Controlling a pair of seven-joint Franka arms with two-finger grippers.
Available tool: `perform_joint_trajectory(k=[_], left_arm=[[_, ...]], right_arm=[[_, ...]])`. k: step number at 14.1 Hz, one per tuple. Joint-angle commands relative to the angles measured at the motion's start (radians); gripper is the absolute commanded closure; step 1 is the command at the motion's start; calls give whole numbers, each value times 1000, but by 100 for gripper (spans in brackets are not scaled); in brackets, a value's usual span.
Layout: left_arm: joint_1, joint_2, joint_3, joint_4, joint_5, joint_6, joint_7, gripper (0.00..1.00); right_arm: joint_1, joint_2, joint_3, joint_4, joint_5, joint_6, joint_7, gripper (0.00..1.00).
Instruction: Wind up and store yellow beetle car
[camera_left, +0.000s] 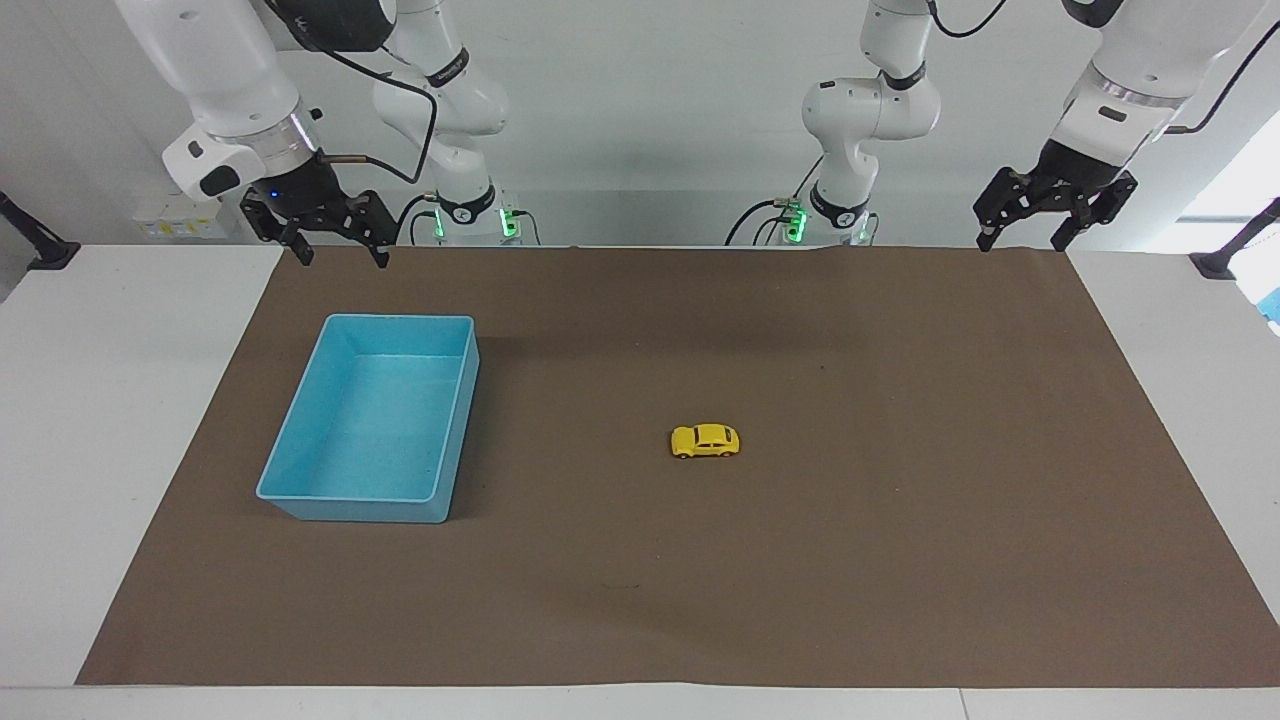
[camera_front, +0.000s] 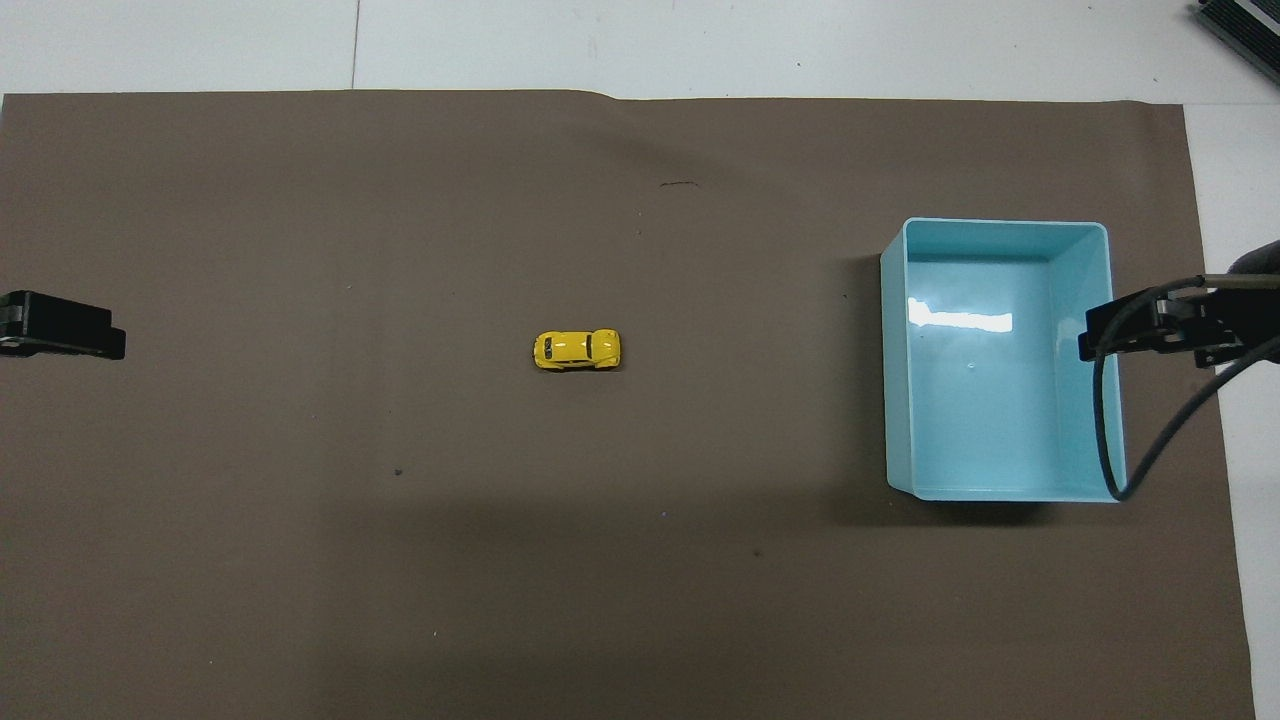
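Note:
The yellow beetle car stands on its wheels in the middle of the brown mat, with nothing touching it. My left gripper hangs open and empty, high over the middle of the mat's side edge at the left arm's end. Over the middle of the side edge at the right arm's end my right gripper hangs the same way, open and empty. In the overhead view it overlaps the blue bin's outer wall. Both are well away from the car.
An empty blue bin sits on the brown mat toward the right arm's end. White tabletop borders the mat. A cable loops from the right wrist over the bin's edge in the overhead view.

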Motion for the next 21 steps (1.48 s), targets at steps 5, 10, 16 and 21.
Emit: perform_joint_trajectory(k=[5,10,16,21], left_arm=[[11,-5,-7,-51,-4,33,-120,0],[8,1,-7,-83,-5,56,-249,0],[-6,25,-8,-111,-12,162,-691,0],[-9,39,-10,-137,-30,211,-878,0]], right_arm=[[-9,2,4,4,8,4,-19,0],[-9,2,4,4,8,4,-19,0],[-9,2,4,4,8,4,-19,0],[-9,2,4,4,8,4,-19,0]])
